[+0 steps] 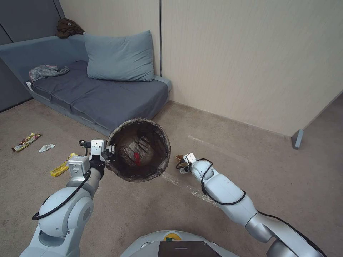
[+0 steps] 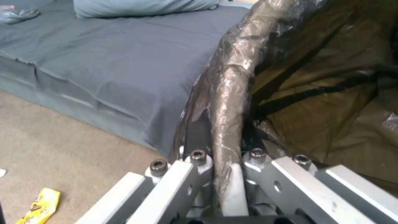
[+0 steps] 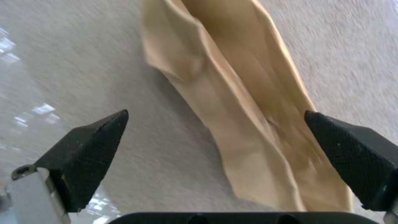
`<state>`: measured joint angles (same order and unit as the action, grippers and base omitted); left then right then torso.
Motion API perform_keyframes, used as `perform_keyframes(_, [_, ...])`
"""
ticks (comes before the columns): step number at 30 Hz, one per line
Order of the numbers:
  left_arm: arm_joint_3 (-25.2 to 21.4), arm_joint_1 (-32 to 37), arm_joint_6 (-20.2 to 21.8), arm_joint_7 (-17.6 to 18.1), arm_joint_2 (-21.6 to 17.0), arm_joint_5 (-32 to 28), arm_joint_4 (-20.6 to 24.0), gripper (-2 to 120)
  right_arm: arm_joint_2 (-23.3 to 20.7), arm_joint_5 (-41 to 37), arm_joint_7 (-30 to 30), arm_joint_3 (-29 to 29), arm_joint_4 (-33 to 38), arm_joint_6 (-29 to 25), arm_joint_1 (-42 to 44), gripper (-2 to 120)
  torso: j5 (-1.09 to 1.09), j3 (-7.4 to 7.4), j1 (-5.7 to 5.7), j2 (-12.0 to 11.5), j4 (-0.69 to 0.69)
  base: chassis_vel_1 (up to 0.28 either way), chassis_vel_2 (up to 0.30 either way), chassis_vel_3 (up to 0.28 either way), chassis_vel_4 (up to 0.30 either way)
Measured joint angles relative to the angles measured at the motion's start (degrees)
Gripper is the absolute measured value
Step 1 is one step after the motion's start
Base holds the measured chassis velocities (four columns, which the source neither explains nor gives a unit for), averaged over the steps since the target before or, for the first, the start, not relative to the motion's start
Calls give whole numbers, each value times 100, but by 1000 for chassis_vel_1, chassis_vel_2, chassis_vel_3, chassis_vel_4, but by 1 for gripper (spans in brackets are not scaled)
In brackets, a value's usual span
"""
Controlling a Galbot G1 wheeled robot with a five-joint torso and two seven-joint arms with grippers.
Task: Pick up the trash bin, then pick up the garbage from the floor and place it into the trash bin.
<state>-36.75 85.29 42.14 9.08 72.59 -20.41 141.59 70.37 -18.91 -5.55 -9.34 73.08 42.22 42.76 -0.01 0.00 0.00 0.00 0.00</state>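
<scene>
The left gripper (image 1: 107, 154) was pinched on the rim of the small round white plastic trash bin (image 1: 138, 150), lined with a dark brown bag folded over its lip, and held it clear of the beige carpeted floor (image 1: 250, 171) in front of the grey-blue sofa bed (image 1: 107, 96), its mouth tipped toward the robot. In the left wrist view the bag-wrapped rim (image 2: 230, 102) ran straight between the clamped fingers. A small red scrap (image 1: 136, 157) already lay at the bottom of the bin. To the right of the bin, the right gripper (image 1: 184, 165) hung low over the floor with its black fingers (image 3: 87, 149) spread wide, bracketing a crumpled tan wrapper (image 3: 240, 109) that lay flat on the carpet; whether the tips touched the floor I could not tell. So the bin was in hand and the work stood, I judged, at collecting a piece of garbage. The next move would call for closing on the wrapper, lifting it, and carrying it over the open bin. More litter waited on the floor off to the left, near the sofa's front edge: a yellow snack wrapper (image 1: 62, 166), a crumpled white tissue (image 1: 46, 147) and a multicoloured wrapper (image 1: 25, 142).
</scene>
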Motion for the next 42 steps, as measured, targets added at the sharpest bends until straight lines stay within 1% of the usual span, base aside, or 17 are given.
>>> perform_keyframes(4, [-3, 3, 0, -10, 5, -4, 0, 0, -39, 313, 68, 95, -230, -4, 19, 100, 0, 0, 0, 0, 0, 0, 0, 0, 0])
perform_keyframes(9, [-3, -9, 0, -15, 9, -7, -12, 0, -54, 488, 129, 173, -386, -5, 84, 100, 1, 0, 0, 0, 0, 0, 0, 0, 0])
perform_keyframes(16, [-16, -13, 0, -17, 12, -10, -13, 0, -114, 515, 144, 228, -390, -9, 103, 100, 1, 0, 0, 0, -1, 0, 0, 0, 0])
perform_keyframes(19, [-14, -19, 0, -17, 23, -12, -13, 0, -108, 529, 137, 243, -361, -41, 120, 100, 1, 0, 0, 0, 1, 0, 0, 0, 0])
perform_keyframes(22, [-3, -28, 0, -17, 27, -12, -15, 0, -107, 570, 147, 226, -413, -75, 95, 100, 1, 0, 0, 0, 0, 0, 0, 0, 0])
perform_keyframes(34, [-2, -35, 0, -33, 35, -18, -14, 0, 111, 691, 268, 66, -863, -213, -223, 100, 0, 0, 0, 0, 0, 0, 0, 0, 0])
perform_keyframes(41, [-11, -32, 0, -36, 44, -19, -3, 0, 189, 715, 291, 13, -1010, -299, -289, 100, 0, 0, 0, 0, 0, 0, 0, 0, 0])
perform_keyframes(42, [-14, -32, 0, -36, 44, -20, -1, 0, 198, 715, 292, 13, -1016, -318, -290, 96, 1, 0, 0, 0, 0, 0, 0, 0, 0])
